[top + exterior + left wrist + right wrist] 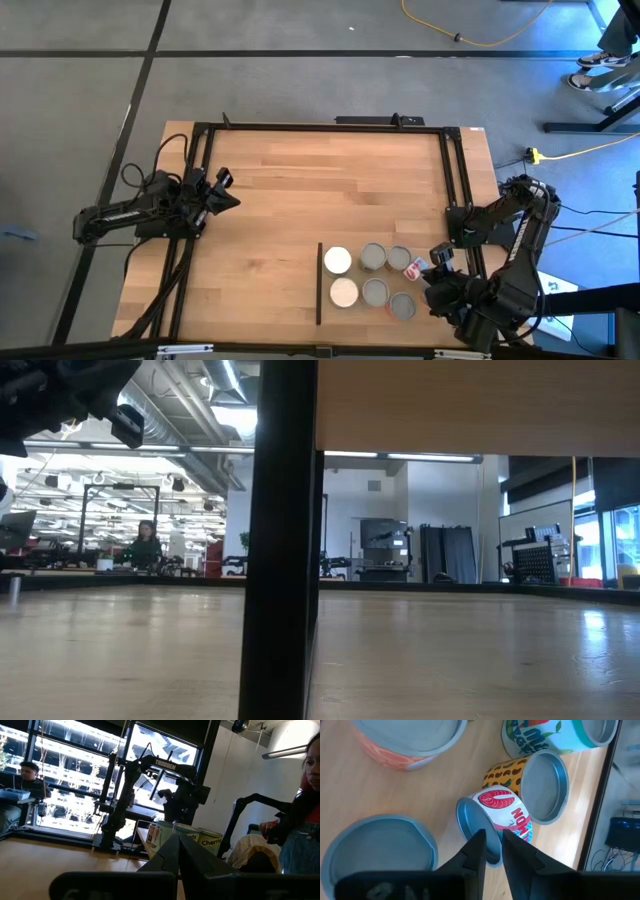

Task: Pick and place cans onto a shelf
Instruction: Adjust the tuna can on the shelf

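At the shelf's far end from its dark strip, my right end effector [490, 851] reaches for a tipped-over can.

I see its fingers [472, 854] nearly together, not yet closed on the rim of the red-and-white labelled can [506, 815], which lies on its side on the shelf [357, 275]. That can touches a yellow-sided upright can [544, 787] beside it; five more cans stand around it on the shelf, two white-topped ones [338, 261] nearest the dark strip [319, 283]. Well away from the shelf, at the opposite edge of the bench [290, 190], my left end effector [226, 191] waits with its fingers pressed together, holding nothing.
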Tool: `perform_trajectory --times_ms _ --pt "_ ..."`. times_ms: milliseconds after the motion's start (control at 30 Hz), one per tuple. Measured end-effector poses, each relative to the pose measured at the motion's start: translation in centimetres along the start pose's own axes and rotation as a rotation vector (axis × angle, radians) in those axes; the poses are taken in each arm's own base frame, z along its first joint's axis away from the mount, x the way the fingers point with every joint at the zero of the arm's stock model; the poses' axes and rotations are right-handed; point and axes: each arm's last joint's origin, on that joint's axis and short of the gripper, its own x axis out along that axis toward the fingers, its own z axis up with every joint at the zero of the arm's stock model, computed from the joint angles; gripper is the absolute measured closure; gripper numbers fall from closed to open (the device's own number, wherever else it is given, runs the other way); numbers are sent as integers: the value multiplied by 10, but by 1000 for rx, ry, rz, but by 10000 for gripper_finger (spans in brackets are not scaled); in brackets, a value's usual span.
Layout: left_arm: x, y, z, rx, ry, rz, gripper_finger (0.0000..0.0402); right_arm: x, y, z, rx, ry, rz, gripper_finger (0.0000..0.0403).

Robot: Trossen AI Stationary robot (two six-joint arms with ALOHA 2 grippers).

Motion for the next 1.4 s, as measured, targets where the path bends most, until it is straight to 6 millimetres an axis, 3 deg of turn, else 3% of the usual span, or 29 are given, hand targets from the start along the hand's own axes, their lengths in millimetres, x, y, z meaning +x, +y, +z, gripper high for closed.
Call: perform_trajectory --times_ms 567,1133,1400 --pt "0 0 0 0 0 0 401 18 0 -5 -30 2 -122 340" --pt "0 0 0 -1 0 -1 401 19 -1 -4 21 -14 -139 340" --pt "0 0 0 -3 -2 0 401 19 -1 -4 137 -28 -147 385"
